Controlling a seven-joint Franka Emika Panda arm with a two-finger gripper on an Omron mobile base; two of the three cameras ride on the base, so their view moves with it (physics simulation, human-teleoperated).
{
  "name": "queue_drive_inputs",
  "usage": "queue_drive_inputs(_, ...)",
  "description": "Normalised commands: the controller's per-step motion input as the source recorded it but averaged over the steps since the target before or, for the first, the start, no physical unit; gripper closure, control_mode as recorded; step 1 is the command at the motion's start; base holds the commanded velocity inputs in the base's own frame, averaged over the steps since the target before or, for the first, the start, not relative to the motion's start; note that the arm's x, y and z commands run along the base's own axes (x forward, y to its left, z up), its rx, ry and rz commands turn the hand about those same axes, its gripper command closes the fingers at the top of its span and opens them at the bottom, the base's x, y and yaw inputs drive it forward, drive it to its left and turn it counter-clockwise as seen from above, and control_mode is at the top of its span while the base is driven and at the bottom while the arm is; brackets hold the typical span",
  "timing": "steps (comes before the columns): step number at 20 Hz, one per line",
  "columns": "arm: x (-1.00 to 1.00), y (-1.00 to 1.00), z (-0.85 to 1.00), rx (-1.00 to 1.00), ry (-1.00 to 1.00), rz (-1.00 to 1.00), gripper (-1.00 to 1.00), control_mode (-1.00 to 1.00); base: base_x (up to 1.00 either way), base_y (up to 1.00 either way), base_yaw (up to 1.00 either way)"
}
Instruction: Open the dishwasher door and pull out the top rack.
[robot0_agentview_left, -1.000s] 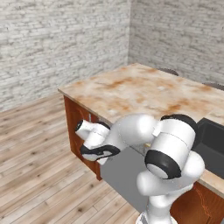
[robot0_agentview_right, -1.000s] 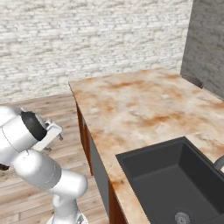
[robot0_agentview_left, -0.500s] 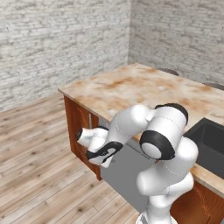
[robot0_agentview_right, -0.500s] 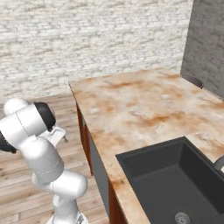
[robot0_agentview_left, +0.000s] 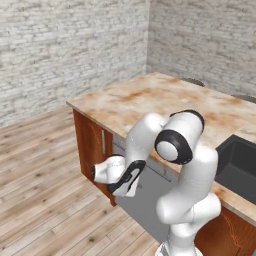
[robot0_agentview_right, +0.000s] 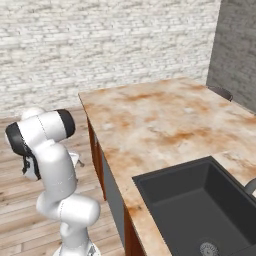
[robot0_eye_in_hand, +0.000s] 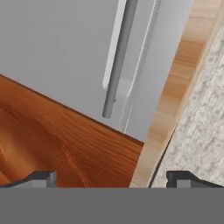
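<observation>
Grey metallic dishwasher door (robot0_agentview_left: 150, 197) sits closed under the marbled tan stone counter (robot0_agentview_left: 165, 102), just beside the reddish-brown wooden cabinet (robot0_agentview_left: 92, 145). Two-finger gripper (robot0_agentview_left: 131, 181) hangs low before the door's upper left part, apart from it. In the hand view, fingertips (robot0_eye_in_hand: 43, 178) stand wide, empty; long grey bar handle (robot0_eye_in_hand: 119, 57) ahead. Black sink basin (robot0_agentview_right: 200, 205) set into the counter.

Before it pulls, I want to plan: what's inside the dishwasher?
Can't tell. The dishwasher door is closed, its bar handle ungrasped, so any rack behind stays hidden.
</observation>
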Motion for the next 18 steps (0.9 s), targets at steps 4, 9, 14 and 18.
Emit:
queue_drive_inputs(4,0.11,-0.44,0.00,-0.18,-0.15,0.00,-1.00,-1.00,0.00,0.00,0.00)
queue_drive_inputs(9,0.20,-0.19,-0.04,-0.13,-0.12,-0.12,-1.00,-1.00,0.00,0.00,0.00)
queue_drive_inputs(14,0.31,-0.27,-0.08,-0.02,-0.08,-0.20,-1.00,-1.00,0.00,0.00,0.00)
queue_drive_inputs(18,0.23,-0.23,-0.16,-0.01,-0.10,-0.19,-1.00,-1.00,0.00,0.00,0.00)
